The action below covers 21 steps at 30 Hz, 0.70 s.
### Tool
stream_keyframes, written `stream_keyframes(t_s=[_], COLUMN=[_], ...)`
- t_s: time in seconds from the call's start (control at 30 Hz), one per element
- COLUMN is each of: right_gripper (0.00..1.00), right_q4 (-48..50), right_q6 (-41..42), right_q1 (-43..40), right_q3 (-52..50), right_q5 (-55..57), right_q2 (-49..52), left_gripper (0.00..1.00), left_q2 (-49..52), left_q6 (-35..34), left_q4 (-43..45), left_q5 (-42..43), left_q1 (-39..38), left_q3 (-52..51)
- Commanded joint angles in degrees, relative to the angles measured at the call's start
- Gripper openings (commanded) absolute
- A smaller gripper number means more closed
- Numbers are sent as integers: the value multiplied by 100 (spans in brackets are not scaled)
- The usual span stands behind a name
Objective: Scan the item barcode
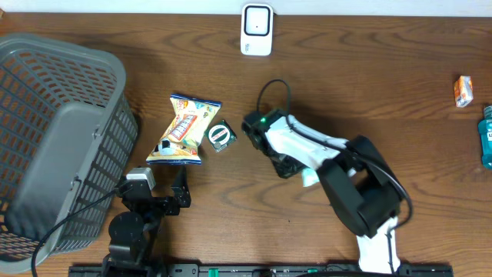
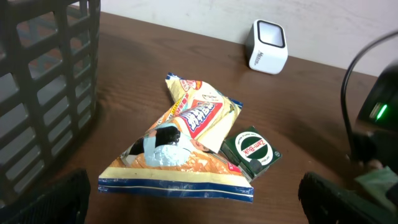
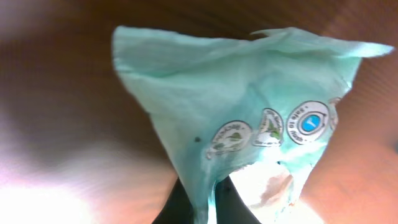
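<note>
Two arms are working over the tabletop (image 1: 400, 85), w/ a big grey basket (image 1: 46, 46) taking up the far L side. The R arm (image 1: 350, 185) is reaching in toward the middle. The L arm (image 1: 131, 223) is sitting low by the basket's near corner.

The snack bag (image 1: 184, 131) is lying between them, its long axis running roughly away from the L arm. A small green tin (image 1: 221, 136) is touching its R edge.

The scanner (image 1: 256, 29) is standing at the far edge, centre, its window tilting back toward the arms in the L wrist view.

The R gripper (image 3: 198, 202) is clenching a mint-green packet (image 3: 249, 112), pinching it at one narrow end while the rest is fanning out away from the fingers. The L gripper (image 1: 178, 196) is sitting released, jaws wide, pointing at the snack bag and gripping nothing.

Key relation: the scanner is lying well apart from the held packet, farther up the tabletop and a bit to the robot's L. The R arm is the nearer one and is already carrying the item, so the coming move is prob. letting it go on the tabletop.

Hard to read:
- No barcode is showing on the packet, only round logos, so which face needs turning I cannot tell.
- Overhead, the packet is mostly hiding under the R arm, w/ just a pale corner peeking out.
- An orange box (image 1: 462, 91) and a blue bottle (image 1: 486, 137) are sitting far R, the bottle getting cut off by the frame.
</note>
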Motion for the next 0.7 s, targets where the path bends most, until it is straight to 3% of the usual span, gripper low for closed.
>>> stream_keyframes(t_s=[0.0,0.1,0.3,0.33,0.4,0.57,0.67], right_gripper=[1,1,3,23,80,95,96], right_q4=[142,153,142,170,181,203,254], right_q6=[-1429,-1528,-1154,-1073,-1032,-887,-610], right_q1=[103,39,120,138,170,289,334], right_q3=[179,127,114,120,125,120,50], right_q5=[-2302,-2109,-599,-459,-442,-243,186], right_q2=[-691,-1156,-1255,-1259,-1261,-1259,-1259], left_gripper=[98,98,98,98,98,98,97], left_q2=[0,0,0,0,0,0,0], left_q6=[-13,-13,-13,-13,-13,-13,-13], left_q4=[-118,-118,-118,-118,-118,-118,-118], left_q5=[55,55,55,55,55,55,55], left_q1=[28,28,28,28,28,28,28], left_q3=[-96,-96,-96,-96,-96,-96,-96])
